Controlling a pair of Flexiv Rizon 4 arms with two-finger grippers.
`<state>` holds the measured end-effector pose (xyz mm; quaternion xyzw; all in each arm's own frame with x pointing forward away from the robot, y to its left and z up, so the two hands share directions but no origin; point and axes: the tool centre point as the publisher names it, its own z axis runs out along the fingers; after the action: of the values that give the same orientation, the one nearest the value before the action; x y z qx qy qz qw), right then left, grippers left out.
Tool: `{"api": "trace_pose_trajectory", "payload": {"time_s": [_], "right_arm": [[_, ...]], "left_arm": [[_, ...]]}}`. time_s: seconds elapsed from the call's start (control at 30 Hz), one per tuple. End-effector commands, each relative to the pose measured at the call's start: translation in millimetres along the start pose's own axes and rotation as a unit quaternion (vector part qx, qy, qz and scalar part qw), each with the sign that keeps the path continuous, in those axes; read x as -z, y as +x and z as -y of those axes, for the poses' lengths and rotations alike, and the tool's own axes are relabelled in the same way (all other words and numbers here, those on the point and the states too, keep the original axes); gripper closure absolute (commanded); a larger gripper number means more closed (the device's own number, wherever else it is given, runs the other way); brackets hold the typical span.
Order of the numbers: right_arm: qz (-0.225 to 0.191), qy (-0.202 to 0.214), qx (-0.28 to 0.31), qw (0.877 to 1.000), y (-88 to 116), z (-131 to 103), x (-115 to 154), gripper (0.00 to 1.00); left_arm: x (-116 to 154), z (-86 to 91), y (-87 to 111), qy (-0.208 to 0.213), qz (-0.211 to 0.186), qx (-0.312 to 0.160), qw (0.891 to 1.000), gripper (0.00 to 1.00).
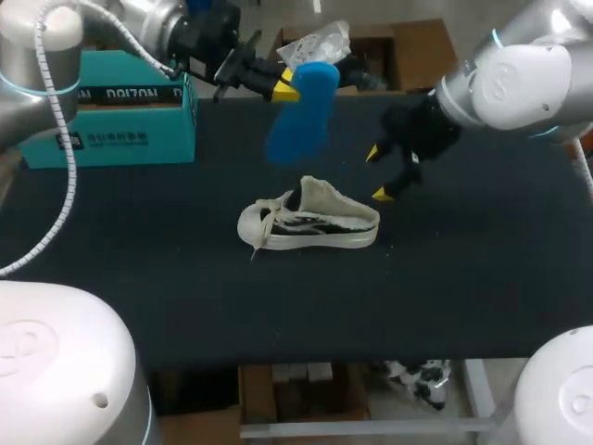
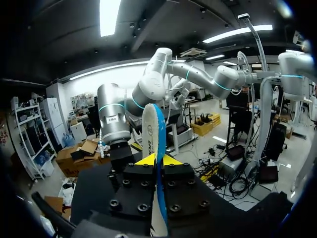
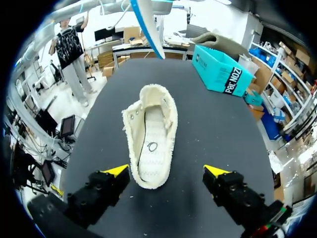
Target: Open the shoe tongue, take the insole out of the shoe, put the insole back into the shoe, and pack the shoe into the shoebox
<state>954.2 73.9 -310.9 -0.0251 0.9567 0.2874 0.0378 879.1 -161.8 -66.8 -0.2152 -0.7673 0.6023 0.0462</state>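
A white and black sneaker (image 1: pixel 310 225) stands upright on its sole in the middle of the table, toe to the left. In the right wrist view the shoe (image 3: pixel 151 136) shows its open mouth and pale lining. My left gripper (image 1: pixel 285 85) is raised over the back of the table, shut on a blue insole (image 1: pixel 301 111) that hangs down from it. The left wrist view has the insole (image 2: pixel 154 144) edge-on between the yellow tips of that gripper (image 2: pixel 158 159). My right gripper (image 1: pixel 378 173) stands open just above the shoe's heel, with nothing between the fingers of this gripper (image 3: pixel 166 170). The insole (image 3: pixel 148 25) hangs beyond the shoe.
A teal shoebox (image 1: pixel 111 120) stands at the back left of the black table (image 1: pixel 463 278), seen also as the shoebox (image 3: pixel 220 69) beyond the shoe in the right wrist view. Bare table lies in front of and to the right of the shoe.
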Motion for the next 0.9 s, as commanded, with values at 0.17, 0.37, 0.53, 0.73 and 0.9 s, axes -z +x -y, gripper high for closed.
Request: {"api": "trace_pose_trajectory", "payload": {"time_s": [0.17,0.37,0.53,0.73,0.9], "right_arm": [[-0.016,0.057,0.008,0.998,-11.6,-14.5,-5.4,0.00],[-0.022,0.096,0.014,0.995,-21.0,-28.9,-8.7,0.00],[-0.019,0.139,0.008,0.990,-22.0,-41.3,-15.7,0.00],[-0.016,0.197,-0.005,0.980,-15.1,-51.0,-28.9,0.00],[-0.012,0.225,-0.021,0.974,-10.0,-52.2,-43.4,0.00]], "left_arm": [[10.3,-3.0,18.6,0.008,0.051,0.001,0.999,1.00],[57.8,-20.6,46.2,0.059,0.140,-0.014,0.988,1.00],[88.6,-28.3,65.4,0.073,0.181,-0.011,0.981,1.00],[106.4,-26.3,75.3,0.078,0.203,-0.002,0.976,1.00],[118.0,-24.9,81.9,0.079,0.215,0.004,0.973,1.00]]}}
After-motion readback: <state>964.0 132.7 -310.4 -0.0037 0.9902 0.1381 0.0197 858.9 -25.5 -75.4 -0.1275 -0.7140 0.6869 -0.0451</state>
